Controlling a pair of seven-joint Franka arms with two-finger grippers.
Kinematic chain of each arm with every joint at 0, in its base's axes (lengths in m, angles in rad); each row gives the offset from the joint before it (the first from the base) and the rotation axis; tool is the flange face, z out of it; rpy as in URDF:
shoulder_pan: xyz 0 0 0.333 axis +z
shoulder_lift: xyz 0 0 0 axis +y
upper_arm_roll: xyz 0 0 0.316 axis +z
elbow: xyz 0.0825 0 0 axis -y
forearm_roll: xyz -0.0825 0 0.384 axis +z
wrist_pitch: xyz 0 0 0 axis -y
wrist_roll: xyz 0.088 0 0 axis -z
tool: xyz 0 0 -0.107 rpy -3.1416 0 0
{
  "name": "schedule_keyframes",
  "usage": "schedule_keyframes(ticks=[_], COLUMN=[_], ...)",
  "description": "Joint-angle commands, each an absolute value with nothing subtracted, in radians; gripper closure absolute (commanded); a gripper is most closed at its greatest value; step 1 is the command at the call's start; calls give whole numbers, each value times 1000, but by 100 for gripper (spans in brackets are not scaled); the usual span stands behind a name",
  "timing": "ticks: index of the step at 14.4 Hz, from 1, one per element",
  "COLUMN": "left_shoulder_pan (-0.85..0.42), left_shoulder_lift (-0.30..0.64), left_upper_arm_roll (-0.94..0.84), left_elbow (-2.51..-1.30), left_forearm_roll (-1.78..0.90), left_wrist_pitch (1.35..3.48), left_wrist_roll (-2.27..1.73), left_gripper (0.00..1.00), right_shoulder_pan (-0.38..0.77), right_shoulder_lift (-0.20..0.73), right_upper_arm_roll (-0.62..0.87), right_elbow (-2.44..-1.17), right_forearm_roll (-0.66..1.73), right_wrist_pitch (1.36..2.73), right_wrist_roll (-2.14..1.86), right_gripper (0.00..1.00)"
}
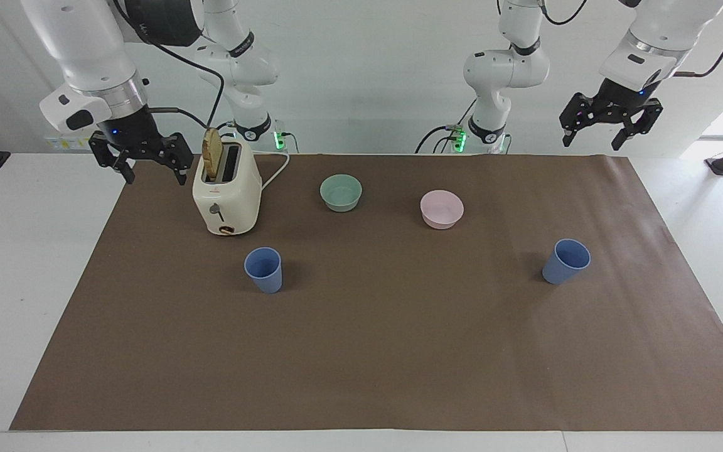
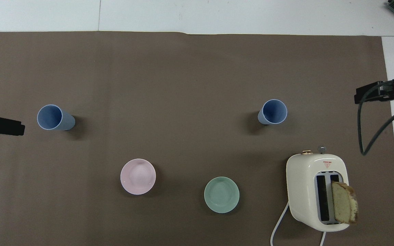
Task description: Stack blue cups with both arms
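Blue plastic marks the two things that matter here: one cup (image 1: 263, 269) stands upright on the brown mat (image 1: 374, 351) toward the right arm's end of the table, just farther from the robots than the toaster (image 1: 227, 196), and the other cup (image 1: 566, 261) stands upright well apart from it toward the left arm's end. Neither is touched, so the stacking has not begun. The spacing looks deliberate: each cup sits on its own arm's side, so that one arm can take each and the two can meet over the middle. The right gripper (image 1: 150, 164) hangs raised over the mat's edge beside the toaster, its claw wide and empty; the left gripper (image 1: 602, 129) hangs raised over the mat's edge at its own end, also wide and empty. Both look like waiting poses, held high so they clear everything below. Between the cups, nearer the robots, lie a green bowl (image 1: 341, 192) and a pink bowl (image 1: 442, 208), apart from each other and out of the straight line between the cups. A slice of bread (image 1: 212, 152) stands up out of one toaster slot; since the toaster stands near the right arm's cup, that arm will likely need a descent that keeps clear of it.
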State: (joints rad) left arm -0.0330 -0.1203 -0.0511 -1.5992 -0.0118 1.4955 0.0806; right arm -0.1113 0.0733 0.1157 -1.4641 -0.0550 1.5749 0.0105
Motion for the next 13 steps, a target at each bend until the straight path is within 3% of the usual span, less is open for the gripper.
schedule_keyframes(ticks=[1, 13], left_shoulder_pan=[-29, -43], left_shoulder_lift=[-143, -140], left_upper_arm_roll=[-51, -58], left_elbow=[-1620, -1609], left_forearm_roll=[-15, -15], left_wrist_pitch=[1486, 1488], left_wrist_roll=[80, 67], left_gripper=[0, 0], right_shoulder_pan=[-123, -123], right_shoulder_lift=[54, 54], right_upper_arm_roll=[120, 120], right_elbow=[-1483, -1483], right_forearm_roll=[-43, -43], right_wrist_pitch=[1588, 1588], right_wrist_roll=[-2, -2], right_gripper=[0, 0])
